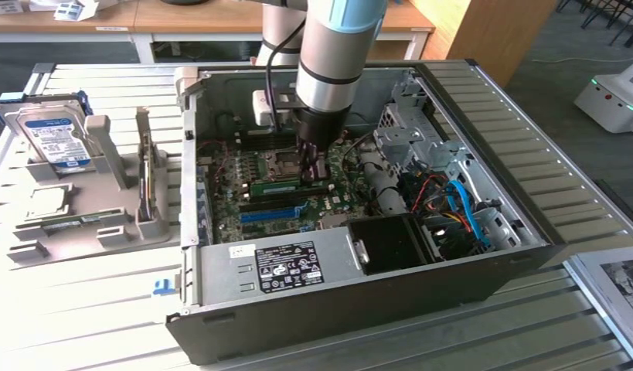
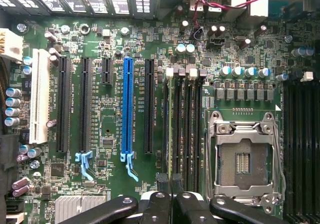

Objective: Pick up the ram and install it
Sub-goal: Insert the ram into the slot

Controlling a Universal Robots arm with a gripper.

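closest to the lens, the gripper (image 2: 170, 206) has its black fingers drawn almost together, pinching the top edge of the ram (image 1: 288, 186) on a thin seam. in the exterior view the arm reaches straight down into the open computer case (image 1: 399, 301), with the green stick level and low over the motherboard (image 2: 107, 129). the ram sits at the bank of memory slots (image 2: 187, 129), between the blue expansion slot (image 2: 127, 106) and the bare cpu socket (image 2: 243, 159). whether its lower edge has entered a slot cannot be told.

pick-up looks done, and the work appears to be at the install step, with the stick lined up along the slots. seating it would call for the board to stay square and parallel to one slot, the end clips open, and pressure going straight down without twist. a hard drive (image 1: 56, 135) stands in a holder well apart on the exterior view's left.
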